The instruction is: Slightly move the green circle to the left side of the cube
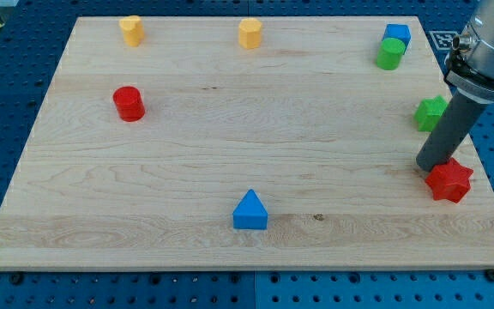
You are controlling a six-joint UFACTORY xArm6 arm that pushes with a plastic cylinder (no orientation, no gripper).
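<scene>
On the wooden desk (230,137), from the view's left: a red cylinder (129,103), a yellow block (131,29), a blue triangle (250,210), another yellow block (250,33). At top right the green circle (390,53) touches the blue cube (397,34). A green star (431,112) sits behind the rod; my tip (434,165), a bare rod tool grasping nothing, meets a red star (449,180). No writing is legible.

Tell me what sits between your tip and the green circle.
In the camera view, the green star sits partly between my tip and the green circle, near the board's right edge; otherwise the wood there is bare.
</scene>
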